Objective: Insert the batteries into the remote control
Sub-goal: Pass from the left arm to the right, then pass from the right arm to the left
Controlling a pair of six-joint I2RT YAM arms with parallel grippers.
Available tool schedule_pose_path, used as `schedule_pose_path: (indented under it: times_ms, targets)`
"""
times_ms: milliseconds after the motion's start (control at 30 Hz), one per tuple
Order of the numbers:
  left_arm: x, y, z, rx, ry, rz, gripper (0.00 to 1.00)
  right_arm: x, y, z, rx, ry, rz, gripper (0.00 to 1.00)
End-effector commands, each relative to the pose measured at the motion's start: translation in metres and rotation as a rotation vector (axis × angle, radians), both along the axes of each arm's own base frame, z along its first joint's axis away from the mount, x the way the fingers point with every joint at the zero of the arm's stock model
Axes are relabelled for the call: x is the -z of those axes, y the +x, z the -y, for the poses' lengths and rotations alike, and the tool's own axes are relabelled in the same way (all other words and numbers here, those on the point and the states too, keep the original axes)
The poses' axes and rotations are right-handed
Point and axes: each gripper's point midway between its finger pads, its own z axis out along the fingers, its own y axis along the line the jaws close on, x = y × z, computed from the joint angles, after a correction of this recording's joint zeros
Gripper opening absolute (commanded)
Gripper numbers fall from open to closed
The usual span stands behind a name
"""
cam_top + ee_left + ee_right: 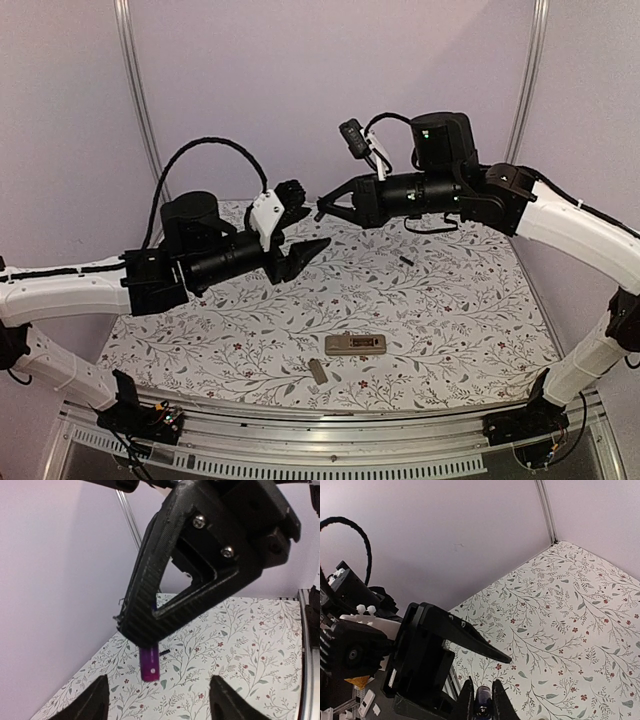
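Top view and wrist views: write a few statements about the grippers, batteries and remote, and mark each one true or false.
1. The right gripper is closed on a battery. True.
2. The left gripper is clamped on the cover. False: its fingers stand wide apart with nothing between them, and the cover lies on the table close to the remote.
3. The remote lies on the table with its battery recess facing up, and neither gripper is touching it. True.
4. Both batteries already sit in the remote. False: one is in the right gripper, and the other battery lies loose on the table, farther back.
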Motion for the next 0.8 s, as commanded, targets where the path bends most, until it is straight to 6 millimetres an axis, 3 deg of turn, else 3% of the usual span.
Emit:
schedule_pose_path:
  times_ms: [0,67,167,367,667,767]
  targets:
    - [-0.035,-0.042,-0.013,0.158,-0.187,0.121,0.81,-0.052,-0.023,0.007,-0.105,0.208,0.058,0.00]
    - [-0.040,-0.053,-0.018,0.199,-0.225,0.157,0.81,-0.072,-0.036,0.010,-0.161,0.290,0.087,0.00]
    - [-0.048,-0.053,-0.019,0.195,-0.251,0.171,0.79,-0.082,-0.043,0.011,-0.197,0.341,0.095,0.00]
    - [-0.063,-0.054,-0.018,0.202,-0.302,0.184,0.56,-0.080,-0.046,0.010,-0.214,0.371,0.084,0.00]
    - [-0.084,-0.054,-0.005,0.243,-0.393,0.158,0.54,-0.076,-0.045,0.011,-0.204,0.371,0.075,0.00]
    - [-0.088,-0.056,-0.006,0.256,-0.421,0.148,0.39,-0.074,-0.044,0.011,-0.198,0.368,0.073,0.00]
